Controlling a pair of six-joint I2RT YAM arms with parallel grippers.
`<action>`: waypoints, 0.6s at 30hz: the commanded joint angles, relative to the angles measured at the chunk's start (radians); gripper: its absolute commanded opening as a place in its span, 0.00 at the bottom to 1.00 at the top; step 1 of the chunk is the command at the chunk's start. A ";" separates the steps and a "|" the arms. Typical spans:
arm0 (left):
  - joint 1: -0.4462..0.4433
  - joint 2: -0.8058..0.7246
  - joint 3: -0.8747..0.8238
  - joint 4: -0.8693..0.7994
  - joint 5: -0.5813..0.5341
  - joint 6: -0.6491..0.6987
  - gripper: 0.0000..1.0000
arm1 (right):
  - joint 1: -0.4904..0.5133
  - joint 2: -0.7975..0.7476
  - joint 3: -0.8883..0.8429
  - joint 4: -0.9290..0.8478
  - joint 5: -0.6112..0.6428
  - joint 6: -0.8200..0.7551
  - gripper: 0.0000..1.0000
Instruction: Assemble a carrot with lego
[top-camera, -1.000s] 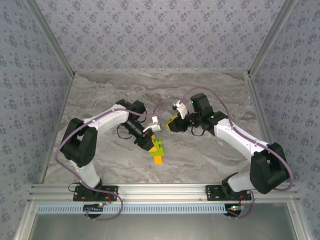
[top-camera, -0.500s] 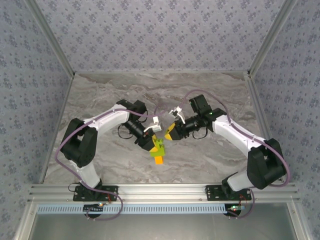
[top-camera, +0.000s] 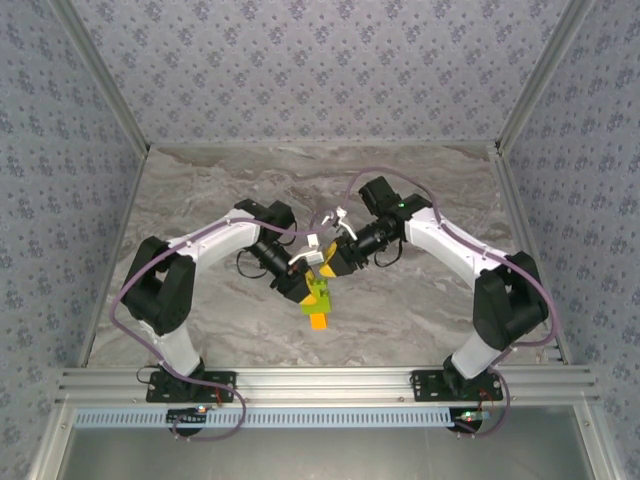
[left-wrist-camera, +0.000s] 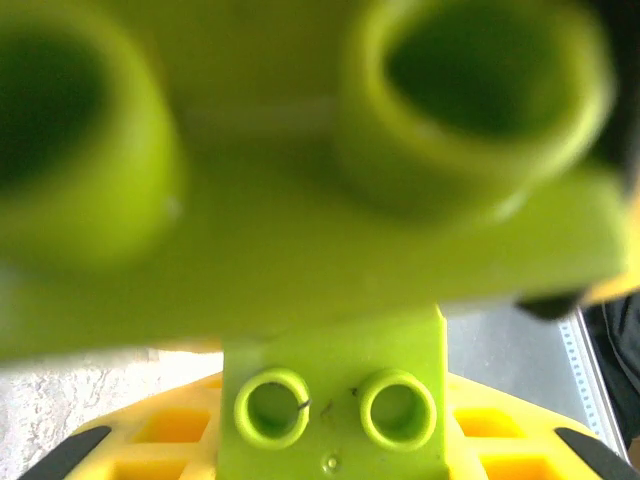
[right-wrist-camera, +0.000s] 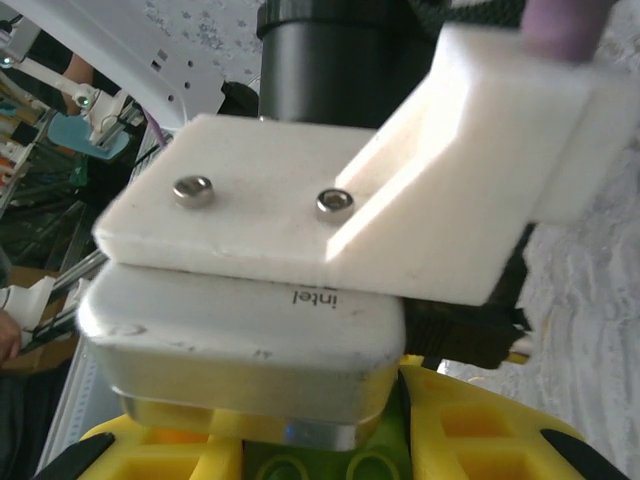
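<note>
**Adding a leaf to the carrot (top-camera: 318, 298)**

The left gripper (top-camera: 303, 283) is pinching the carrot near the middle of the table (top-camera: 200, 190). The right gripper (top-camera: 335, 262), pinching a lime-green brick (right-wrist-camera: 345, 462), is hovering just beside it. The studs probably need lining up squarely before any pressing.

The carrot (top-camera: 318, 300) is held near the middle of the scene, clamped in the left gripper (top-camera: 303, 283). Its lime-green bricks (left-wrist-camera: 330, 400), with round hollow studs, are stacked at the 12 o'clock end. One orange brick (top-camera: 317, 320) forms the 6 o'clock tip. A single lime-green brick (right-wrist-camera: 318, 466) is pinched in the right gripper (top-camera: 337, 262), just at the carrot's 1 o'clock.
</note>
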 joint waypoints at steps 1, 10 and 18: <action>-0.007 -0.020 0.025 -0.018 0.027 0.007 0.25 | 0.016 0.016 0.022 -0.058 -0.036 -0.041 0.16; -0.007 -0.021 0.022 -0.010 0.021 -0.002 0.24 | 0.035 0.034 0.017 -0.087 -0.008 -0.059 0.16; -0.007 -0.021 0.016 0.000 0.004 -0.011 0.24 | 0.023 0.020 0.009 -0.108 0.011 -0.072 0.16</action>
